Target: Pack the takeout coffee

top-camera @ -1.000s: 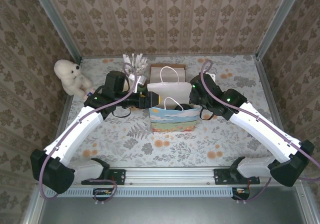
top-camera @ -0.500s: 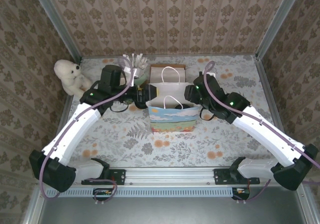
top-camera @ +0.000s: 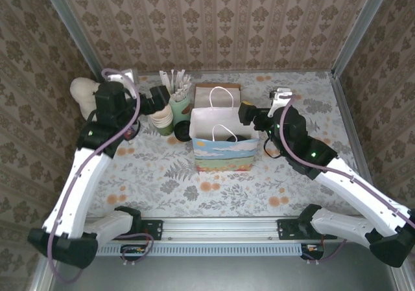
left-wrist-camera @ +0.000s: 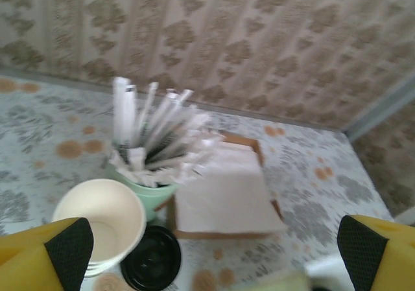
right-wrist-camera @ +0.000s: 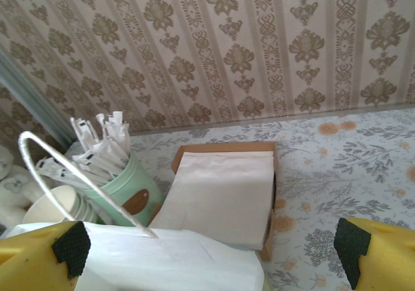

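Coffee (top-camera: 237,137) inside bag (top-camera: 224,156) — right claw (top-camera: 248,115) spread wide beside it.

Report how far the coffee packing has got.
Done, probably: the takeout coffee seems to sit inside the paper bag as a dark round shape. In hand: nothing; the left gripper and right gripper are both open and empty. Left: confirm that, since a black lid lies by the cream cups.

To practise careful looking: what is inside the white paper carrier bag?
A black round lid, likely the takeout coffee's, shows inside the white paper bag; its walls hide everything lower.
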### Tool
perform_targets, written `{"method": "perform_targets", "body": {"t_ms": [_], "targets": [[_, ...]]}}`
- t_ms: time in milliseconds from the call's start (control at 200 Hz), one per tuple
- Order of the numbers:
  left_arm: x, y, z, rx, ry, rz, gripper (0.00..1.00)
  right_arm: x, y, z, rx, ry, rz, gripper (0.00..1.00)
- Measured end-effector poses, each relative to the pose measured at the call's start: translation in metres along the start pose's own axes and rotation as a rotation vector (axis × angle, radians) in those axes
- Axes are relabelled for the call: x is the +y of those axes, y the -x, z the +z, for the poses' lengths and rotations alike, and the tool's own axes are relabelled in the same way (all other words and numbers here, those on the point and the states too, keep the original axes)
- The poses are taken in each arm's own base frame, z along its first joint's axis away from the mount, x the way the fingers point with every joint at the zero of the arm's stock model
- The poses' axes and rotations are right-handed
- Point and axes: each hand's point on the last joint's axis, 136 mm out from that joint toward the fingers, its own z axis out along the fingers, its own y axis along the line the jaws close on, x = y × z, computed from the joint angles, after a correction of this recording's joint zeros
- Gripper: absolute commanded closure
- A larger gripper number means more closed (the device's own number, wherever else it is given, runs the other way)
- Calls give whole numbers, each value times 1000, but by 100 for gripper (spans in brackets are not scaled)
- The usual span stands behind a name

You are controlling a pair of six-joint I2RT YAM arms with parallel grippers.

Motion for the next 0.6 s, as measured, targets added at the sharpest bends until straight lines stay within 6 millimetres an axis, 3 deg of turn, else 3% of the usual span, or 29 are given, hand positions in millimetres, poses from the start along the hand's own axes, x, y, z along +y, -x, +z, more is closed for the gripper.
{"method": "perform_targets", "body": {"t_ms": [100, 250, 390, 600], "targets": [[29, -4, 35, 47, 79, -80, 5, -5, -2, 7, -19, -36, 2, 0], [60, -19, 75, 137, 125, -211, 21, -16, -4, 15, -36, -88, -12, 0], [65, -9, 102, 167, 131, -251, 30, -21, 8, 17, -86, -108, -11, 0], [67, 1, 116, 210, 150, -256, 29, -22, 19, 16, -132, -106, -20, 0]]}}
